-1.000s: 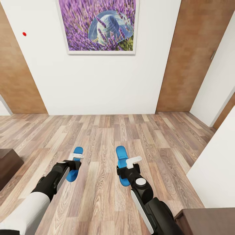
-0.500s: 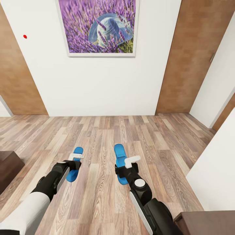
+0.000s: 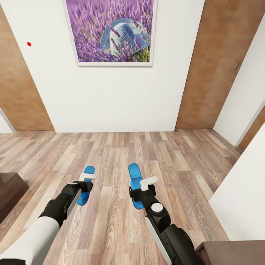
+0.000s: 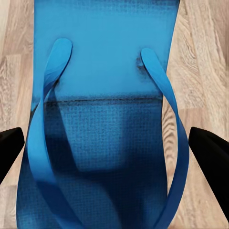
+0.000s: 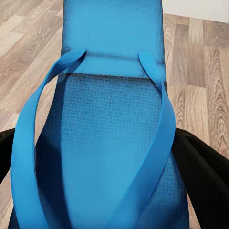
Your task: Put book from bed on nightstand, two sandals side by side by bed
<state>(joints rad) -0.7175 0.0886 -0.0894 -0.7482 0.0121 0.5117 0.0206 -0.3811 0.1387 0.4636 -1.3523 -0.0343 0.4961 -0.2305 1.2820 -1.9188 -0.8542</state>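
Left sandal [image 3: 85, 185]: sits at lower left of centre in the head view, blue sole with its heel end toward the wall, carried above the wood-plank floor [image 3: 110, 224] rather than lying on it, as far as the angle lets me judge.

Left end effector [image 3: 87, 181]: its dark fingers [image 4: 9, 145] stand at either edge of the blue sole in the left wrist view, so it reads as clamped across the sandal's width; a hold across the middle keeps the flat sole level for setting down.

Right sandal [image 3: 135, 184]: just right of centre in the head view, also heel-forward and roughly parallel to the other, the two apart with bare floor between them.

Right end effector [image 3: 141, 187]: closed on this sandal, with the dark fingers [image 5: 202, 176] pressed against the sole's sides in the right wrist view (the strap loops run up between them).

Why both are held: one sandal per arm lets the pair be laid down together, already aligned, which suits the side-by-side demand.

Bed [image 3: 241, 191]: my guess is that the pale slab at the right edge of the head view is the mattress side; too little shows to be sure.

Dark wood pieces: a dark block [image 3: 10, 193] at the left edge and a dark corner [image 3: 230, 252] at lower right, kind not clear.

Wall ahead: white, with a lavender picture [image 3: 112, 31] at the top centre.

Task stage: sandals in hand, not yet placed.
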